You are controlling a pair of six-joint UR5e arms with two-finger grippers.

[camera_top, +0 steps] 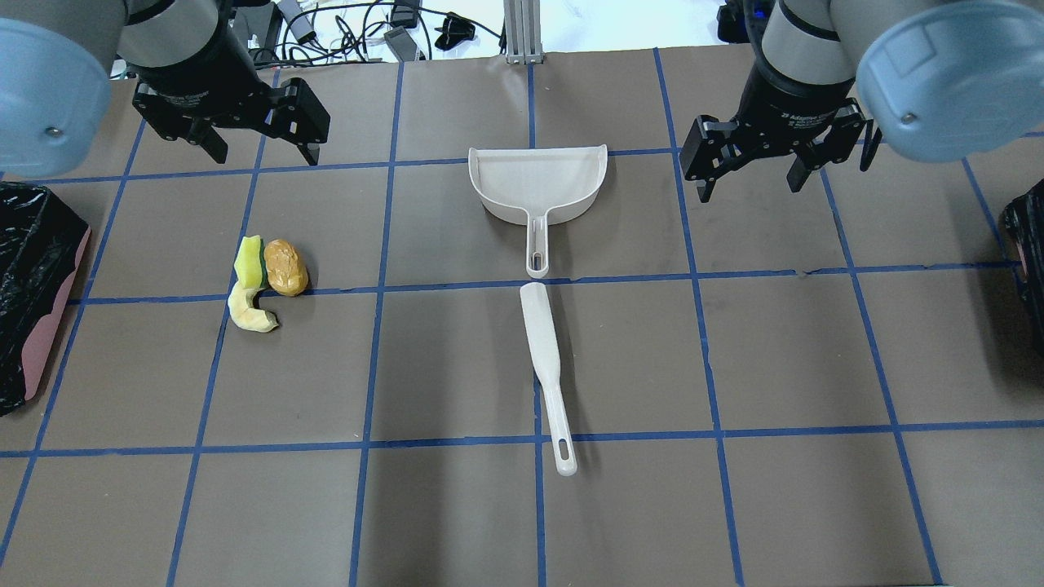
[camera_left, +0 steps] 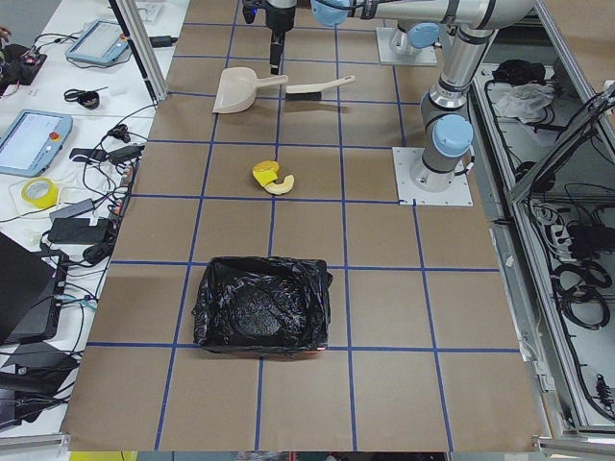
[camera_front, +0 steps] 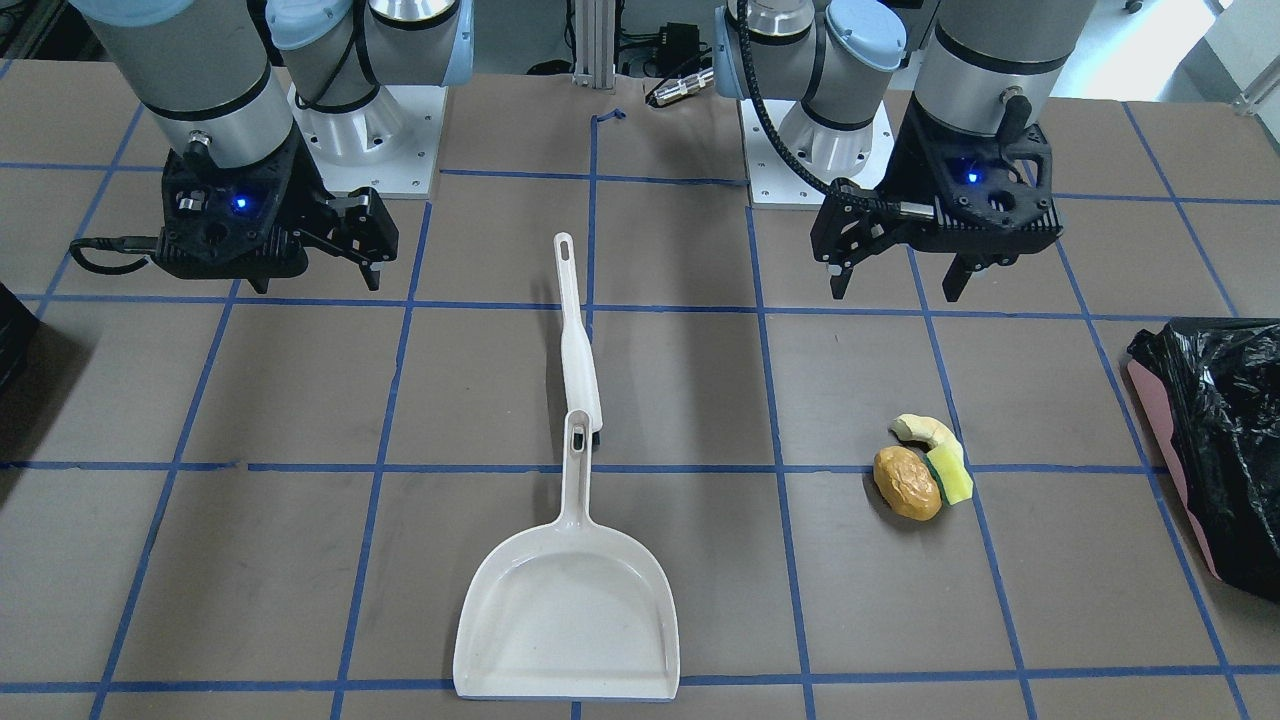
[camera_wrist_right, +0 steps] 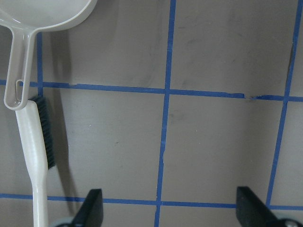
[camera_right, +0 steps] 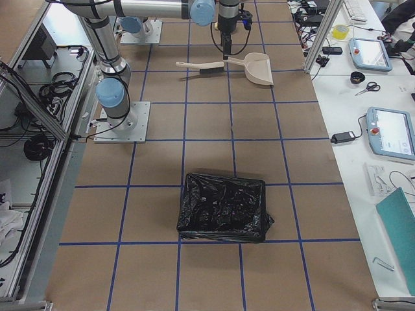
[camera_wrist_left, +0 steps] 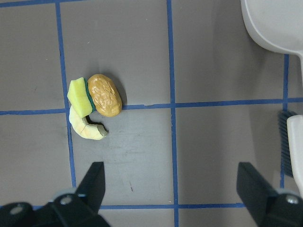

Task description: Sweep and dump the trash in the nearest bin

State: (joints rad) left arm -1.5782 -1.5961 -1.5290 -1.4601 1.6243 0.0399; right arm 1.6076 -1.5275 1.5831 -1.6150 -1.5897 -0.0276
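Both pincers hang open and empty above the table [camera_top: 457, 522]. The left pincer [camera_top: 263, 153] is off the dustpan's [camera_top: 538, 183] left side and the right pincer [camera_top: 749, 189] off its right, neither touching anything. The brush [camera_top: 545, 359] lies in line with the dustpan's handle, its bristle end right at the handle tip; touching or just shy of it, I can't tell.

The trash sits well to the dustpan's left, bunched together: the orange-brown lump [camera_top: 285, 267], the sponge chunk [camera_top: 249, 261] against it, and the pale peel piece [camera_top: 249, 314] curled beside them. The bin [camera_top: 50, 326] stands further left again, beyond the trash.

Here is what I'd worry about. The brush handle is slim and raised off the table, so a slightly off grab could skid it into the dustpan and knock that askew. The lump looks rounded, and a brisk sweep could send it rolling off alone. If the pan's lip rides up, the pieces get pushed along rather than scooped. A tilted carry would spill them short of the bin.
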